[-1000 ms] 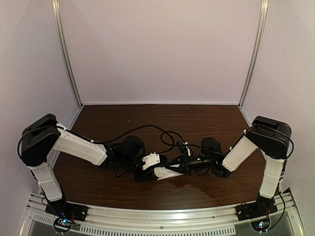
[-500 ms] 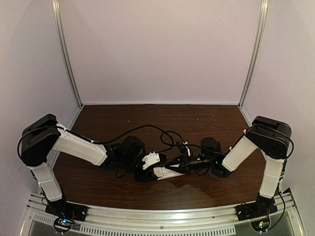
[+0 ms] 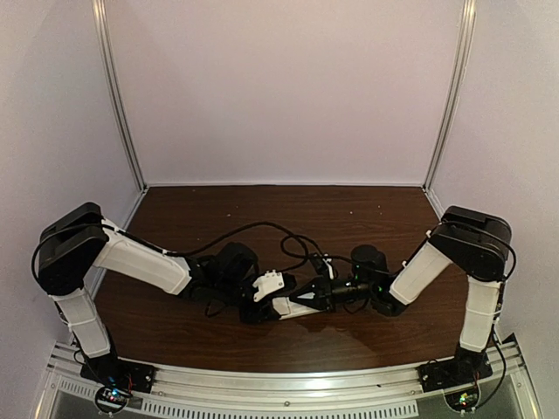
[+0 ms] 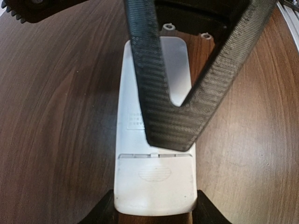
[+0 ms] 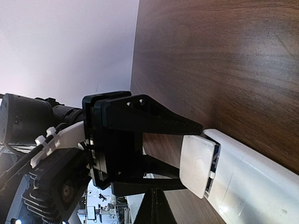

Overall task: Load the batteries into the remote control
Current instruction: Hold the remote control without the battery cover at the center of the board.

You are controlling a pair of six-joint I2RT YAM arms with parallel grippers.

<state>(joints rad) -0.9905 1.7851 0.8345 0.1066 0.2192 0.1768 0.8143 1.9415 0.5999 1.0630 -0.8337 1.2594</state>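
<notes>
Remote (image 4: 140,93), pinched by the left gripper (image 4: 155,213), may twist loose and pop its tilted cover (image 5: 197,164) if the right gripper's (image 4: 170,135) pressed-together fingers push skewed.

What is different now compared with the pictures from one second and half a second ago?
The right arm shifted slightly to the left, toward the left arm, bringing its shut right gripper further over the white back of the remote control. Nothing was grasped or released. The left arm did not move, and the left gripper holds the remote's end as before.
</notes>
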